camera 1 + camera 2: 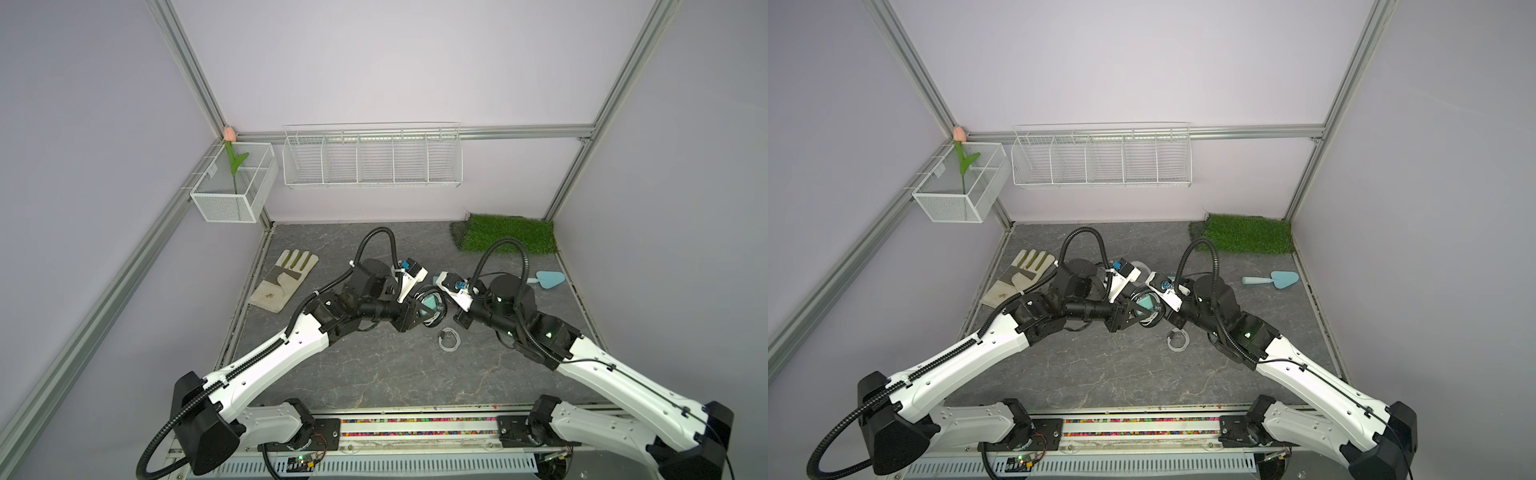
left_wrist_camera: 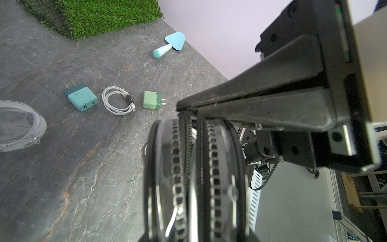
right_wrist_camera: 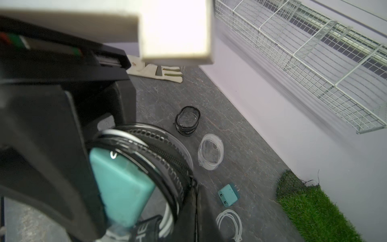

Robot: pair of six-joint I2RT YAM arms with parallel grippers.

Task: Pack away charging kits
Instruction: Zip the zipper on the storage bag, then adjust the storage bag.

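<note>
Both top views: high above robot base, looking down & fwd over whole table (image 1: 374, 374) to back wall, near-identical; L wrist cam: close-up on black-rimmed case (image 2: 178, 178), facing grass mat (image 2: 100, 16); R wrist cam: same case (image 3: 159, 155) close-up, facing wire rack (image 3: 303, 58); both wrist views share mat, teal adapter (image 2: 82, 98).

Robot lab test cell. Landmark: white wire rack (image 1: 372, 156) hung on the back wall. Alu profile frame (image 1: 189, 62) runs behind the rack & up the corners either side of it, w/ plain lilac panels (image 1: 395, 62) as walls. Left of rack: mesh basket (image 1: 232, 199) w/ fake tulip (image 1: 230, 134). Below rack's right end: fake-grass patch (image 1: 509, 235). Below rack: stone-print mat (image 1: 374, 374) w/ garden props, glove (image 1: 286, 282) & trowel (image 1: 550, 279). Opposite rack, at near edge: left arm (image 1: 266, 353) & right arm (image 1: 623, 382) mounted on a rail (image 1: 415, 432), bare circuit board (image 1: 301, 460) & slotted cable duct (image 1: 374, 465) exposed.
</note>
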